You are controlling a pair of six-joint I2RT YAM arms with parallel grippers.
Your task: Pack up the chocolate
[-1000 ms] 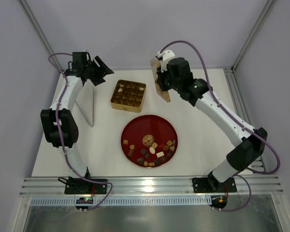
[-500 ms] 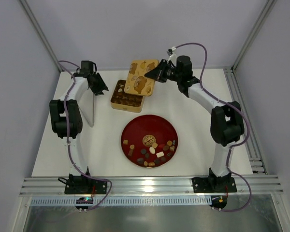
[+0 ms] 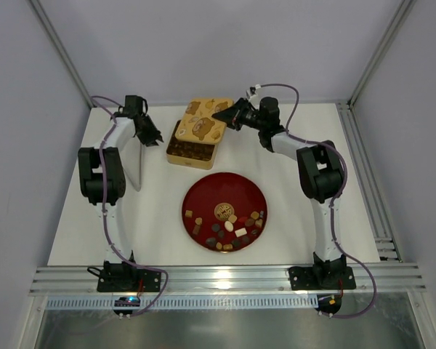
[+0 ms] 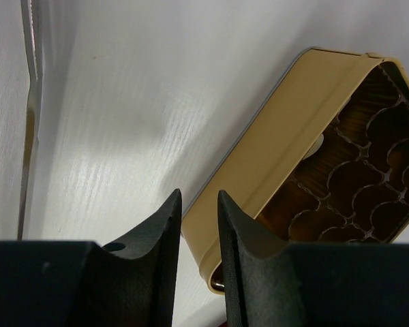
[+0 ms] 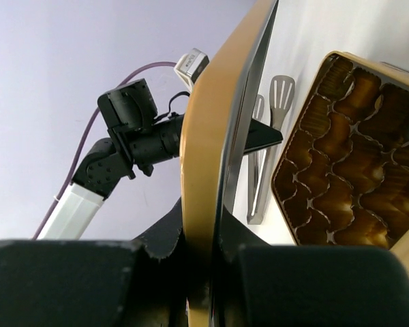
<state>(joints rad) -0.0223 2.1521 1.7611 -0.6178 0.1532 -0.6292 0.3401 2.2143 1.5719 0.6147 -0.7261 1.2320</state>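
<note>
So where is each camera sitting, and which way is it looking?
Top: above and behind the robot, looking down on the table, tin and plate of chocolates; left arm and right arm show.
Left wrist: on the left arm, looking past the left pincer at the tin's side.
Right wrist: on the right arm, looking along the lid clamped in the right pincer toward the open tin and left arm.
Shared: all three see the tin.
</note>
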